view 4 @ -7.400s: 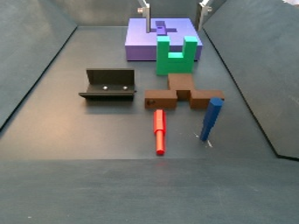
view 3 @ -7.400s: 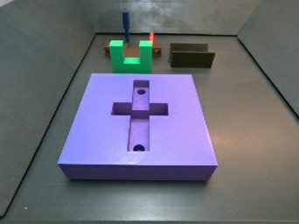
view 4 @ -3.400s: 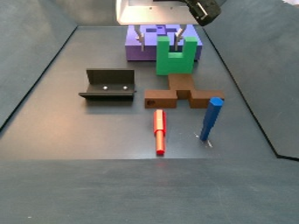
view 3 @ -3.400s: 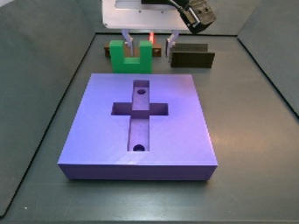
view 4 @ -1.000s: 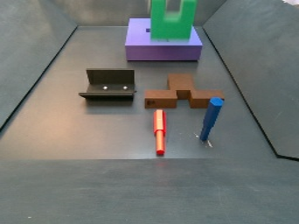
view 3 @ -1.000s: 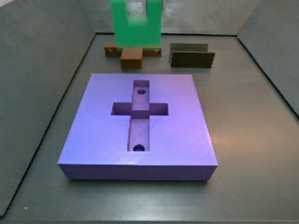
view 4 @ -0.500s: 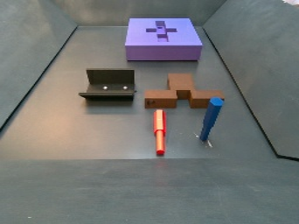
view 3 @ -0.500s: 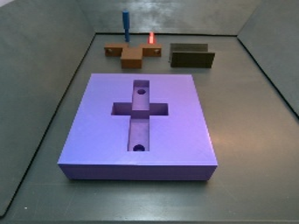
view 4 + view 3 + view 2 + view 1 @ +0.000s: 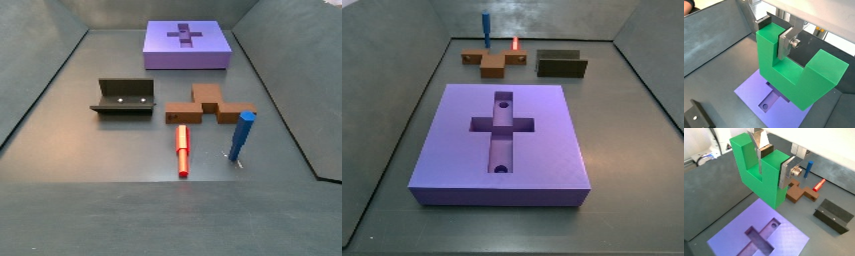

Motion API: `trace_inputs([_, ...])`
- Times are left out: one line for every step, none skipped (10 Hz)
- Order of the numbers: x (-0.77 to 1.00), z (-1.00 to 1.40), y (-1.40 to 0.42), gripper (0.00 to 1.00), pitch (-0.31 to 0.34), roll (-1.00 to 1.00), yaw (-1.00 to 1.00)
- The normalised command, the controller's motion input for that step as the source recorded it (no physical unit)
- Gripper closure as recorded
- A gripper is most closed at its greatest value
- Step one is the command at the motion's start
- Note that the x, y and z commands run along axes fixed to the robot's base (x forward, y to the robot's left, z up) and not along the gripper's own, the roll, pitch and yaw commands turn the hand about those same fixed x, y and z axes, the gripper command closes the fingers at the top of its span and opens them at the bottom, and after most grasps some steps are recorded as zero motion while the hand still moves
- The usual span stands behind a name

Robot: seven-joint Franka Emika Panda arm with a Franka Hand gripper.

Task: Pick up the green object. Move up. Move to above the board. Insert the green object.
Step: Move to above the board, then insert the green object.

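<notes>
In both wrist views my gripper (image 9: pixel 773 170) (image 9: pixel 774 37) is shut on one prong of the bright green U-shaped object (image 9: pixel 761 175) (image 9: pixel 791 75) and holds it high in the air. The purple board (image 9: pixel 731 240) (image 9: pixel 754 90), with its cross-shaped recess and round holes, lies below the green object. In both side views the board (image 9: pixel 543 150) (image 9: pixel 167 50) lies flat on the floor with an empty recess. The gripper and the green object are out of both side views.
A brown cross-shaped piece (image 9: pixel 492 62) (image 9: pixel 207 105) (image 9: pixel 797 192), a blue peg (image 9: pixel 485 25) (image 9: pixel 241 137), a red peg (image 9: pixel 515 44) (image 9: pixel 183 150) and a dark olive U-shaped block (image 9: pixel 561 63) (image 9: pixel 124 97) (image 9: pixel 832 215) sit on the floor beyond the board. Grey walls enclose the floor.
Earlier the green object hung at the top of both side views. It has since risen out of them. The pieces on the floor have not moved.
</notes>
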Motion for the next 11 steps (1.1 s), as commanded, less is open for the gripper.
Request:
trace_inputs([0.06, 0.05, -0.17, 1.0, 0.131, 0.01, 0.0])
trace_inputs([0.0, -0.04, -0.04, 1.0, 0.0, 0.0, 0.0])
trace_inputs([0.18, -0.02, -0.09, 1.0, 0.031, 0.0, -0.05])
trace_inputs([0.15, -0.68, -0.26, 1.0, -0.144, 0.0, -0.05])
trace_inputs([0.39, -0.85, -0.46, 1.0, -0.126, -0.12, 0.0])
trace_inputs([0.54, -1.0, -0.28, 1.0, -0.111, -0.06, 0.0])
trace_inputs([0.55, -1.0, -0.03, 1.0, -0.009, 0.0, 0.11])
trace_inputs([0.51, -1.0, 0.0, 1.0, 0.0, 0.05, 0.2])
trace_inputs([0.43, -1.0, 0.0, 1.0, -0.026, 0.06, 0.3])
trace_inputs([0.51, -1.0, 0.0, 1.0, -0.05, 0.07, 0.2])
trace_inputs([0.43, -0.98, -0.04, 1.0, -0.07, 0.1, 0.16])
